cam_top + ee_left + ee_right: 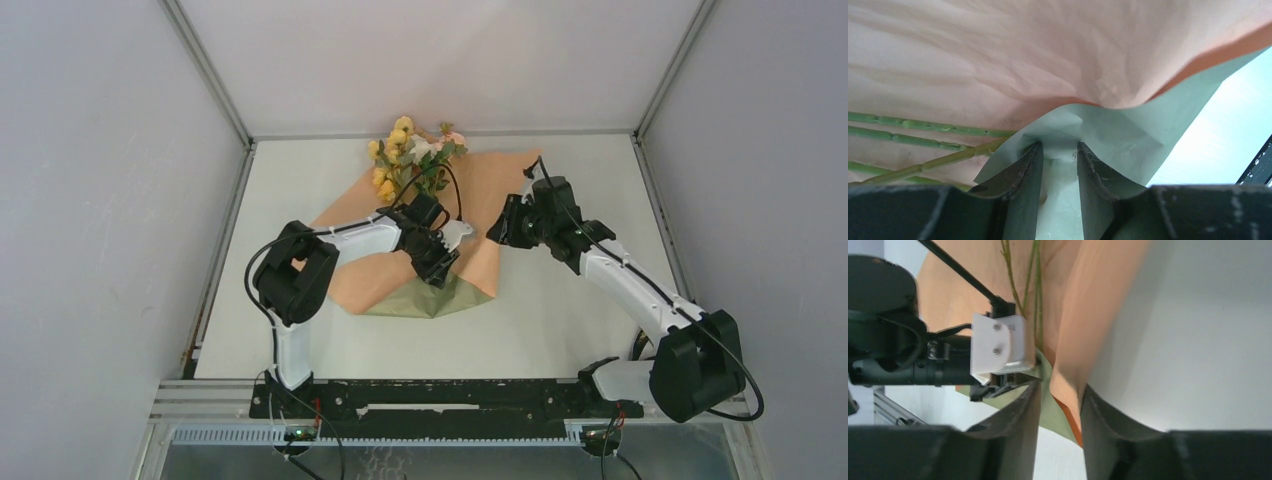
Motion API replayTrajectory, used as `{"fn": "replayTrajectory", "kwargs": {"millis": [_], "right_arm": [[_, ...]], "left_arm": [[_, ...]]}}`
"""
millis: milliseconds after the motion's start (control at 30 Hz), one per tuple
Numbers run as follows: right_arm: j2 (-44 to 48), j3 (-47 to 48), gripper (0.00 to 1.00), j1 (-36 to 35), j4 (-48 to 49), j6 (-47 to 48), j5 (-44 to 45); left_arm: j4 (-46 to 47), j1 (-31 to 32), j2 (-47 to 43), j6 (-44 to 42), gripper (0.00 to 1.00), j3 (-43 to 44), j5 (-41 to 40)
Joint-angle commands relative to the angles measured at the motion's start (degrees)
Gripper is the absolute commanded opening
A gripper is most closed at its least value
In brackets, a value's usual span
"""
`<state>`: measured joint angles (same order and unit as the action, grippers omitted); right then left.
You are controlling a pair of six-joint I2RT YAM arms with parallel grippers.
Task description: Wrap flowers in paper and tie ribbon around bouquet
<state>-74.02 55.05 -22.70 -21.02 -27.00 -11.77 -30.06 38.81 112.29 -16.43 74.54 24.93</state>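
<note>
Nearest the arm bases, the paper (480, 265) is seen lying peach side up on the table (560, 320), its near corner turned up to show the olive face. That turned-up fold lies under the fingertips of the left gripper (1058, 147), which stand part open. Just beyond and to the right, the paper's right edge is taken into the gap of the right gripper (1060, 390). Its fingers stand somewhat apart, and whether the edge is clamped cannot be told. Farther back, the flowers (405, 150) are laid along the sheet's middle, long axis running near to far, stems towards the left gripper, blooms past the far edge. From the right fingers the stems lie leftwards, so that edge is judged to need carrying left across them, the right arm being nearer.
</note>
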Motion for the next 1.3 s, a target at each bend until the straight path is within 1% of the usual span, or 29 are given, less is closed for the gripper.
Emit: {"fn": "replayTrajectory", "kwargs": {"millis": [0, 67, 167, 267, 300, 367, 433, 567, 733, 900, 967, 1033, 1067, 1200, 1267], "right_arm": [[3.37, -5.36, 0.52, 1.01, -1.43, -2.18, -0.57], [6.05, -12.25, 0.58, 1.28, -0.01, -6.98, -0.79], [10.78, -22.96, 0.61, 0.29, 4.19, -17.39, -0.89], [14.61, -32.55, 0.61, -3.90, 12.74, -28.24, 0.05], [15.51, -35.04, 0.61, -5.63, 17.41, -31.49, 1.30], [16.12, -38.27, 0.61, -8.95, 23.59, -36.67, 4.62], [15.10, -39.43, 0.61, -11.19, 26.88, -40.19, 7.73], [10.94, -38.97, 0.61, -14.67, 29.29, -44.08, 12.58], [4.27, -38.29, 0.61, -18.96, 32.99, -48.72, 15.43], [0.20, -37.29, 0.61, -22.90, 34.25, -53.10, 19.97], [0.61, -37.06, 0.60, -23.72, 31.86, -54.22, 22.80], [1.63, -36.80, 0.55, -24.11, 29.30, -54.08, 26.59], [2.01, -36.65, 0.51, -24.11, 28.63, -53.36, 28.11], [1.58, -33.97, 0.28, -24.08, 25.55, -47.10, 31.75], [0.53, -32.89, 0.20, -24.14, 25.63, -43.59, 31.95]], "left_arm": [[2.40, -0.30, 2.08, 0.21, 0.37, -2.75, -1.84], [2.53, -0.31, 1.62, 0.12, 0.38, -3.18, -1.92], [2.90, -0.31, 1.33, 0.22, 0.38, -3.62, -1.49], [2.84, -0.28, 1.73, 0.48, 0.38, -3.32, -1.57], [2.78, -0.31, 1.78, 0.56, 0.38, -3.27, -1.61], [2.78, -0.29, 1.67, 0.58, 0.38, -3.31, -1.59], [2.81, -0.31, 1.38, 0.54, 0.38, -3.43, -1.24], [2.81, -0.23, 1.05, 0.52, 0.38, -3.52, -0.81], [2.86, -0.31, 0.67, 0.34, 0.38, -3.62, -0.69], [2.83, -0.27, 0.46, 0.19, 0.38, -3.70, -0.59], [2.83, -0.28, 0.45, 0.24, 0.39, -3.86, -0.60], [2.87, -0.24, 0.54, 0.17, 0.39, -3.81, -0.66], [2.82, -0.30, 0.58, 0.17, 0.39, -3.73, -0.73], [2.92, -0.27, 0.45, 0.28, 0.38, -3.70, -1.10], [4.14, -0.30, -0.69, 1.43, 0.38, -4.40, -1.59]]}}
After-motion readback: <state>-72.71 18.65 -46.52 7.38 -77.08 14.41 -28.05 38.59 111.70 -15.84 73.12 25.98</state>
